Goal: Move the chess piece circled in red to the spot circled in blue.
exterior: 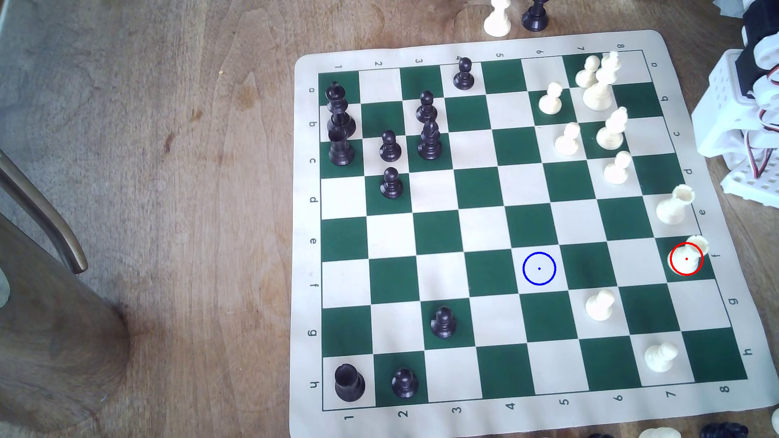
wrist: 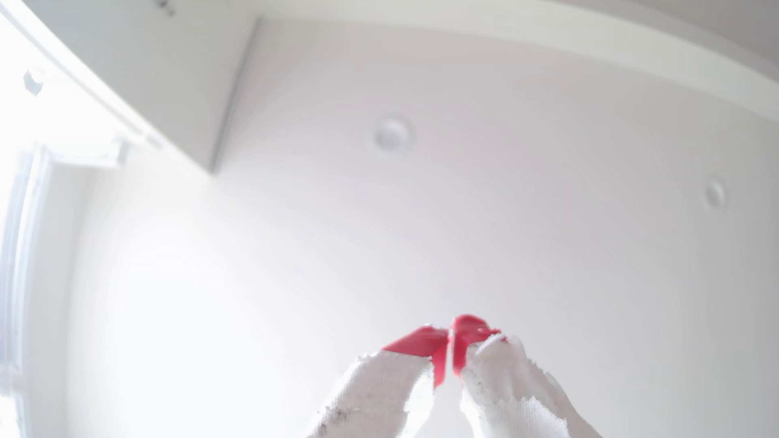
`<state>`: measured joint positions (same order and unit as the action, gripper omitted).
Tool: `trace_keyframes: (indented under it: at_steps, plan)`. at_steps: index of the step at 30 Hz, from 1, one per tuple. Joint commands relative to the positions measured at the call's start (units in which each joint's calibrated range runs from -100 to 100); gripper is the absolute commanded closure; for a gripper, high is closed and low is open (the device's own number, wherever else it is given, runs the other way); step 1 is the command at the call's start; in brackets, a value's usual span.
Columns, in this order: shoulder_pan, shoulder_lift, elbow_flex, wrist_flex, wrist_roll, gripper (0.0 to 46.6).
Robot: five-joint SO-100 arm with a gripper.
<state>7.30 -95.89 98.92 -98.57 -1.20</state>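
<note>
Pincer: gripper (wrist: 450,337) closed, red tips pressed together with nothing between them, aimed up at a white ceiling in the wrist view.
Arm: white arm (exterior: 742,126) folded up at the right edge of the exterior view, off the chessboard (exterior: 699,59), well away from the pieces.
Target piece: cream rook (exterior: 687,257) ringed in red, upright on a dark green square at the board's right edge, right of frame centre.
Spot: cream square with a blue ring (exterior: 539,268), lower middle of the board, bare, three squares to the exterior view's left of the rook.
Cream rooks: two, the second rook (exterior: 674,205) just above the ringed one.
Count on board: ten cream, ten black by my reading; the black cluster at upper left overlaps.
</note>
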Motion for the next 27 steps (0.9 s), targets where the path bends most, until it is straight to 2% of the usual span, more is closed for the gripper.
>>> trace_keyframes:
  at_steps: [1, 17, 21, 27]
  plan:
    - [-0.46, 0.05, 0.99, -1.11, 0.2, 46.4]
    - [-0.69, 0.05, 0.99, -1.11, 0.2, 46.4]
    - [-21.97, 0.05, 0.99, -0.12, 0.24, 46.4]
    - [-21.89, 0.05, 0.99, -0.37, 0.54, 46.4]
